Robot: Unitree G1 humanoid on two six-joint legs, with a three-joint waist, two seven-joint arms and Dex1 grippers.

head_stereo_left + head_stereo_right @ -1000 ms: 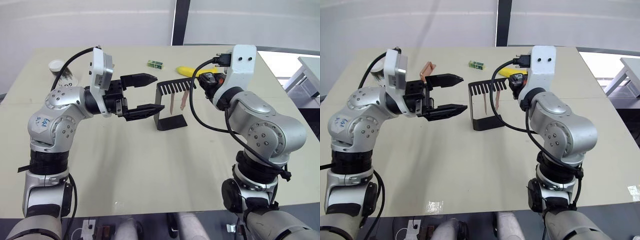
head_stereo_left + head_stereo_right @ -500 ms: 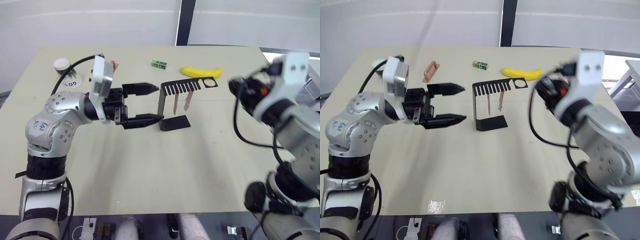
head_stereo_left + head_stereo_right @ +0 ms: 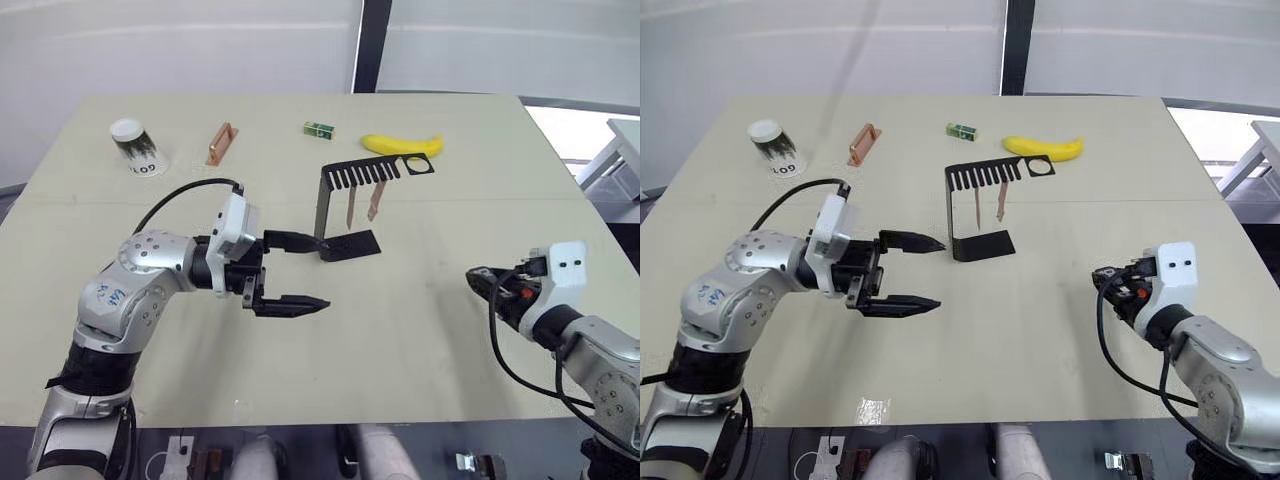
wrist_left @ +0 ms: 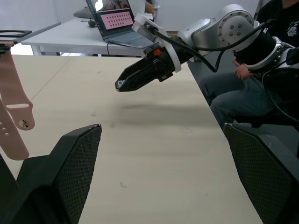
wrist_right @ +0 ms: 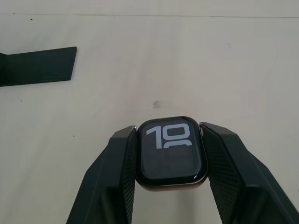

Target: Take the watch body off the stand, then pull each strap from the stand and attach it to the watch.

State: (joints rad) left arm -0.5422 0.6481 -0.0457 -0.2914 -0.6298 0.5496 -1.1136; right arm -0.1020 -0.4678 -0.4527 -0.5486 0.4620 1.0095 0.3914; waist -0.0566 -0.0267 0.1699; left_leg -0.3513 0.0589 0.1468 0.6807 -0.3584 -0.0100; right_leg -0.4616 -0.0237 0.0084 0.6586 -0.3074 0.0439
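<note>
Bright, even daylight; soft shadows on the bench (image 3: 400, 330); glare at its front edge; frames sharp.

Twin head views down over the table (image 3: 300, 400); wrist cameras low, close along each arm's fingers.

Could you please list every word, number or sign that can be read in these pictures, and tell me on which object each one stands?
"10": large white digits on the screen of the watch body, held between the right end effector fingers.
Black print on the white cup: too small to read with certainty.
Label on the small green block: too small to read.
Laptop screen with pink rows: unreadable.
</note>
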